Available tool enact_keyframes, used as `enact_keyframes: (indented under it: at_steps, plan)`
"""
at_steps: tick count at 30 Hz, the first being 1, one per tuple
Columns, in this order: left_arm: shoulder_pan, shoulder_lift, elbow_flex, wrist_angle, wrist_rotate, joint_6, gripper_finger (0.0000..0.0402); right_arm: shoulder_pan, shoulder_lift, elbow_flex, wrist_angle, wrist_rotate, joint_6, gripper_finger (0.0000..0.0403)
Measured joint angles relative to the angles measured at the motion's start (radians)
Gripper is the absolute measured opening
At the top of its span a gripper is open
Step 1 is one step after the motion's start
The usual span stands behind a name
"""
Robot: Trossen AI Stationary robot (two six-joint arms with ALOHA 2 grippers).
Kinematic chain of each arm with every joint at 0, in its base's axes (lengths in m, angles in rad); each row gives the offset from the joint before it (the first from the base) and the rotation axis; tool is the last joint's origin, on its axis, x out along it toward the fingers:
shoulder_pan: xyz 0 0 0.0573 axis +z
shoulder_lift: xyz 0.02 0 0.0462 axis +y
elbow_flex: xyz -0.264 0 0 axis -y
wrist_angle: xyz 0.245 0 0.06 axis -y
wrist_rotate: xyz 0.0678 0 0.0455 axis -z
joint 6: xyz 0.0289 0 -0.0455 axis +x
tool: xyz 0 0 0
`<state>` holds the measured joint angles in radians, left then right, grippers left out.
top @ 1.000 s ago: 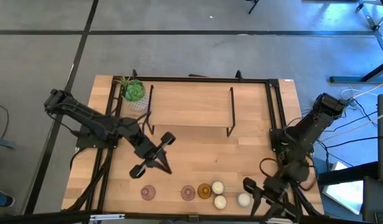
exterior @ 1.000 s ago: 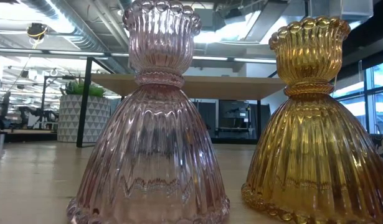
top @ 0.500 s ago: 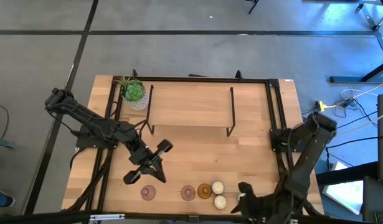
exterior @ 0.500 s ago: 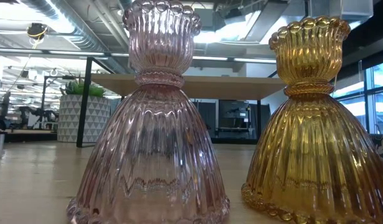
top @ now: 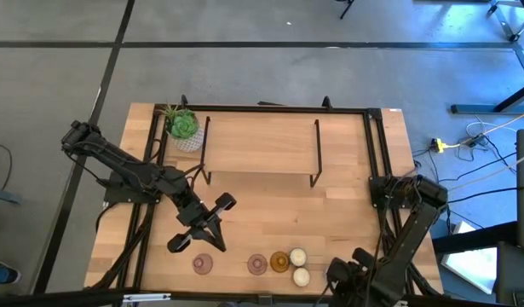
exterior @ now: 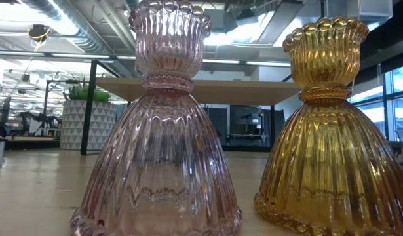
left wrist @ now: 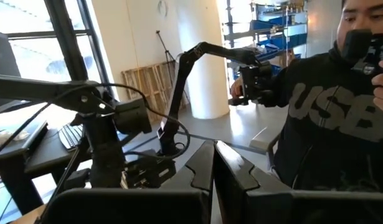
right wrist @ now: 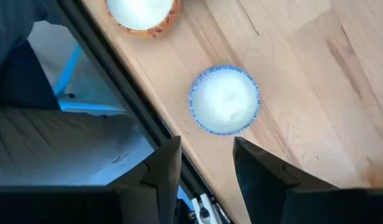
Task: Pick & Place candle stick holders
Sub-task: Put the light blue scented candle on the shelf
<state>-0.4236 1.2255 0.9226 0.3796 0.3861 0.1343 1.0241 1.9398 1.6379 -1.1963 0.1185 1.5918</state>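
Two pink glass holders [top: 202, 264] [top: 257, 264], an amber one [top: 279, 262] and two cream-white votives [top: 297, 256] [top: 301, 275] stand on their bases in a row near the table's near edge. The low view shows one pink holder [exterior: 158, 131] and the amber holder [exterior: 332, 131] close up. My right gripper [top: 345, 277] is open above a third white votive [right wrist: 224, 99], which stands on the table just beyond its fingertips [right wrist: 207, 168] and is hidden under it in the high view. My left gripper [top: 202, 232] is shut and empty above the table, behind the left pink holder.
A green plant in a white pot [top: 183, 126] stands at the far left beside a raised wooden shelf [top: 262, 141] on thin black bars. Black frame rails [top: 381, 170] run along the table's sides. A person in a dark sweatshirt [left wrist: 328, 124] is at the table's near side.
My right gripper has come down and now stands over the rightmost white votive, hiding it in the high view. My left gripper has shifted a little toward the near-left. The holders have not moved.
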Motion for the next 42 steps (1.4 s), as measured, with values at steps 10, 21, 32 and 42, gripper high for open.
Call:
enact_keyframes:
  at_steps: [10,21,32,42]
  plan:
    - [-0.002,0.000,0.000,-0.018,0.001,0.001,0.0004,-0.006,0.001,-0.073,-0.143,-0.104,0.144,0.0149]
    - [-0.002,0.000,0.000,-0.018,0.001,0.000,0.0004,-0.066,-0.030,-0.193,0.045,-0.131,0.085,0.0149]
    - [-0.002,0.000,0.000,-0.034,0.001,-0.018,0.0004,-0.088,-0.029,-0.260,0.161,-0.123,0.041,0.0149]
    - [-0.009,0.000,0.000,-0.034,-0.002,-0.017,0.0004,-0.086,-0.029,-0.270,0.158,-0.122,0.038,0.0149]
